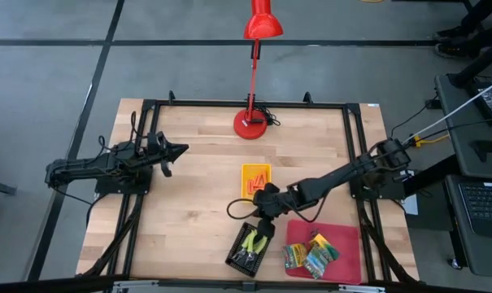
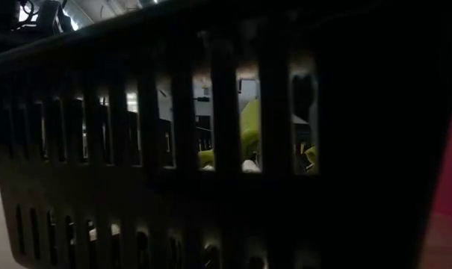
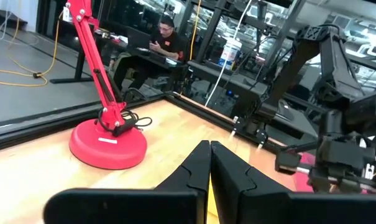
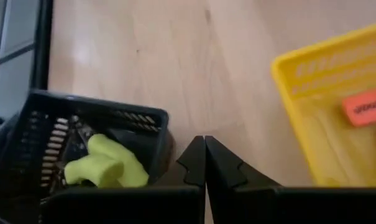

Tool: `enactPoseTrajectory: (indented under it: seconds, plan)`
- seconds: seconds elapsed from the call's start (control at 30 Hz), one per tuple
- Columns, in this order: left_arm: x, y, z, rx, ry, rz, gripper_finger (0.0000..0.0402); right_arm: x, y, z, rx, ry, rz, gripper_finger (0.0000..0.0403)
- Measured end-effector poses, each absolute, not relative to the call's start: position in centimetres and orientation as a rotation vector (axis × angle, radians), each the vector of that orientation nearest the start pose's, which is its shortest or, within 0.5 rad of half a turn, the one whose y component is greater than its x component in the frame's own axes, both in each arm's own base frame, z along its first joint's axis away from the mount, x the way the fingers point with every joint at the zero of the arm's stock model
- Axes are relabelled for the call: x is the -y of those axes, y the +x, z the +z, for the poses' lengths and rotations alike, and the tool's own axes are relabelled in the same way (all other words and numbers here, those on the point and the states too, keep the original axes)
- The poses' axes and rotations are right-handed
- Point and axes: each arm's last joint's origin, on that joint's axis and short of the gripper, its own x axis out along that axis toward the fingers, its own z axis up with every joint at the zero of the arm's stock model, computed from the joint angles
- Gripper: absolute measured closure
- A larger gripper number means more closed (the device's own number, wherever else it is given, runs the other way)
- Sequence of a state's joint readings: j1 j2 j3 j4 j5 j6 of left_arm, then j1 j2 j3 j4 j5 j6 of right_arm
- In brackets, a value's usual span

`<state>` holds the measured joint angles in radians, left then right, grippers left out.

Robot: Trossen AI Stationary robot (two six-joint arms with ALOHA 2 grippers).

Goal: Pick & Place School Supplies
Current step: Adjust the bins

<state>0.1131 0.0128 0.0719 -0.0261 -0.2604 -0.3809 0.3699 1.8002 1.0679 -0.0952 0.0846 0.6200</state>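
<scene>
This is a robotics lab or test workshop, not a home. A pale butcher-block wooden table (image 1: 197,179) stands on a grey concrete floor (image 1: 42,89) marked with dark lines, and a black metal frame (image 1: 246,103) runs round the tabletop. Two dark jointed robot arms are bolted to that frame, one at each side. Beside the table stands a workstation with an open black laptop (image 1: 481,203). Cables trail from the rig. In the left wrist view the room beyond holds more black metal racks, hanging cords and equipment, and a person in a dark top (image 3: 166,43) sits at a desk there.
</scene>
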Motion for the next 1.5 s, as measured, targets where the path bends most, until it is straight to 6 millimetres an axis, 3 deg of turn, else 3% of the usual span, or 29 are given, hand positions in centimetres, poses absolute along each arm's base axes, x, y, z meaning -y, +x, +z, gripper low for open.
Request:
enactPoseTrajectory:
  seconds: [0.23,0.6,0.77,0.97,1.13,1.4,1.5]
  plan:
    - [-1.8,9.1,18.4,0.104,-0.379,0.363,0.0395,-13.6,35.0,15.1,-0.889,0.376,0.097,0.0402]
    - [-1.8,9.1,18.4,0.104,-0.378,0.363,0.0395,-14.4,36.3,13.8,-0.809,0.405,0.167,0.0402]
    - [-1.8,9.1,18.4,0.104,-0.379,0.363,0.0395,-13.7,36.7,13.9,-0.780,0.405,0.138,0.0402]
    - [-1.8,9.1,18.4,0.104,-0.378,0.363,0.0395,-13.1,37.2,14.3,-0.740,0.411,0.109,0.0402]
    - [-1.8,9.1,18.4,0.104,-0.378,0.363,0.0395,-14.4,38.0,16.4,-0.705,0.412,0.134,0.0402]
    - [-1.8,9.1,18.4,0.104,-0.378,0.363,0.0395,-16.7,36.6,18.7,-0.791,0.420,0.044,0.0402]
    - [-1.8,9.1,18.4,0.103,-0.378,0.363,0.0395,-17.5,35.7,18.6,-0.838,0.440,0.032,0.0402]
